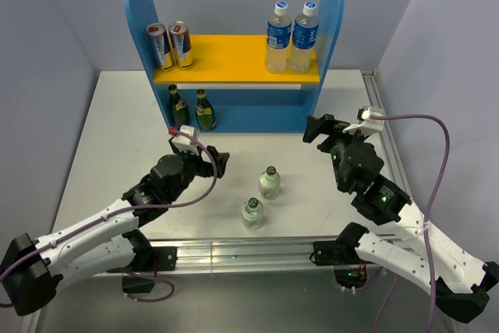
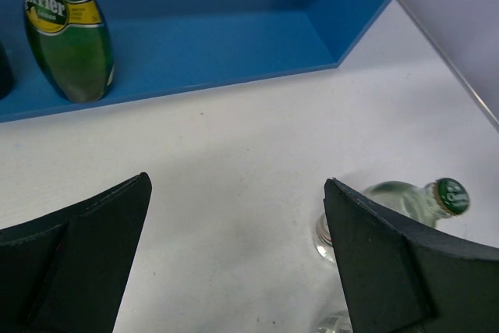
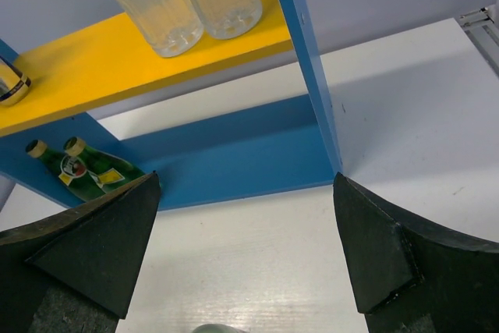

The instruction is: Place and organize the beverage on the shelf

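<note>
The shelf (image 1: 234, 58) stands at the back of the table. Two clear bottles with blue labels (image 1: 291, 37) stand on the right of its yellow board (image 3: 78, 76). Two dark green bottles (image 1: 192, 108) stand on the lower level at the left; one shows in the left wrist view (image 2: 69, 29). Two short clear bottles stand on the table, one (image 1: 270, 182) behind the other (image 1: 252, 213). My left gripper (image 1: 221, 163) is open and empty, left of the short bottles; one (image 2: 405, 200) shows behind its right finger. My right gripper (image 1: 318, 130) is open and empty, near the shelf's right panel (image 3: 308, 68).
Two red-and-silver cans (image 1: 170, 44) stand on the left of the yellow board. A metal rail (image 1: 234, 253) runs along the table's near edge. Grey walls close in the table at the back and both sides.
</note>
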